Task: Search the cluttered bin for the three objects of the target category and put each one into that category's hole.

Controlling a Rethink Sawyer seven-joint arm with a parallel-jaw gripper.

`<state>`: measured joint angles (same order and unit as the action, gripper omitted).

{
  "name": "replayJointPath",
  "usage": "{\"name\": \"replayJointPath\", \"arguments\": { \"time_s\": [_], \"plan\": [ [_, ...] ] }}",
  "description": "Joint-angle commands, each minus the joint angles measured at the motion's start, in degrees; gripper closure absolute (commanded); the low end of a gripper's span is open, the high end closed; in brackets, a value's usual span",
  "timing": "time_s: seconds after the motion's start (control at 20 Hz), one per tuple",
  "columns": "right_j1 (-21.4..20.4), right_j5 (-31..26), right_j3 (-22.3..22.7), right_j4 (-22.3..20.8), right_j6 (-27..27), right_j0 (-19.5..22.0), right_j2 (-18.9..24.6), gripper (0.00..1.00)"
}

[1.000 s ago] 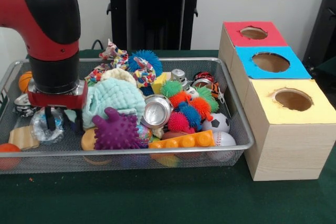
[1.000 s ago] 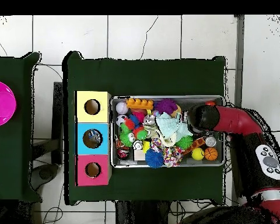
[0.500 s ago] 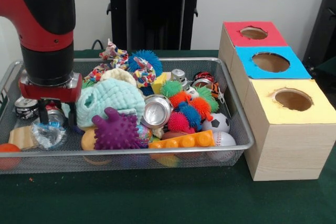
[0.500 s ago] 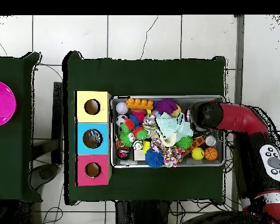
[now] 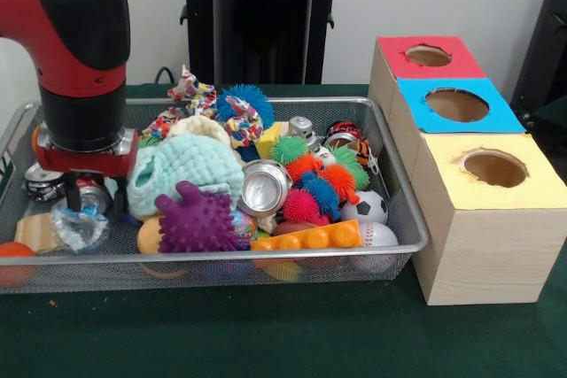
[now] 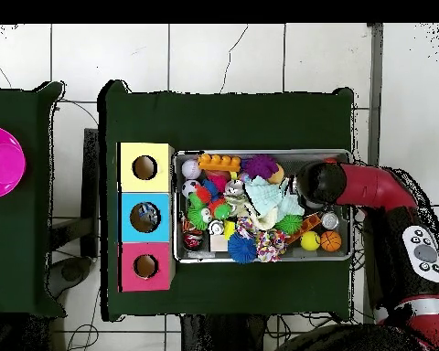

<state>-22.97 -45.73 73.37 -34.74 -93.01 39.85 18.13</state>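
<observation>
The wire-mesh bin (image 5: 266, 254) is full of toys; it also shows in the overhead view (image 6: 264, 260). One clear, crumpled plastic bottle (image 5: 78, 224) lies at its near left corner. My gripper (image 5: 94, 205) hangs right over this bottle, open, with its dark fingers (image 5: 70, 199) standing apart at the bottle's top. In the overhead view the arm (image 6: 351, 186) covers the gripper and the bottle. I cannot make out other bottles among the toys. The blue-topped box's hole (image 5: 456, 104) is to the right of the bin, and it also shows in the overhead view (image 6: 144, 217).
A mint cloth (image 5: 182, 165), a purple spiky ball (image 5: 197, 219) and a silver can (image 5: 263, 188) lie right of the gripper. Another can (image 5: 40, 179) and a wooden block (image 5: 35, 232) lie beside the bottle. The red (image 5: 428, 55) and yellow (image 5: 494, 168) holes flank the blue one.
The gripper has risen a little and moved slightly left compared with a second ago. The bottle has stayed on the bin floor and now sits lower between the fingers.
</observation>
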Motion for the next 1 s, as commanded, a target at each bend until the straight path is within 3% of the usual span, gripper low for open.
{"name": "replayJointPath", "arguments": {
  "time_s": [0.05, 0.3, 0.45, 0.85, 0.9, 1.0],
  "plan": [
    [5.02, -3.87, 0.80, -3.80, 6.24, -0.94, -1.80, 0.00],
    [6.25, -4.87, -1.79, -6.46, 7.51, -2.97, -3.67, 0.00],
    [5.71, -4.16, -3.61, -10.24, 9.09, -5.39, -5.70, 0.00],
    [4.72, 2.02, -7.05, -17.23, 9.66, -7.77, -6.66, 0.00],
    [4.49, 3.03, -6.59, -18.23, 9.03, -7.72, -6.53, 1.00],
    [4.39, 4.72, -6.63, -19.55, 8.22, -8.17, -7.02, 1.00]
  ]
}}
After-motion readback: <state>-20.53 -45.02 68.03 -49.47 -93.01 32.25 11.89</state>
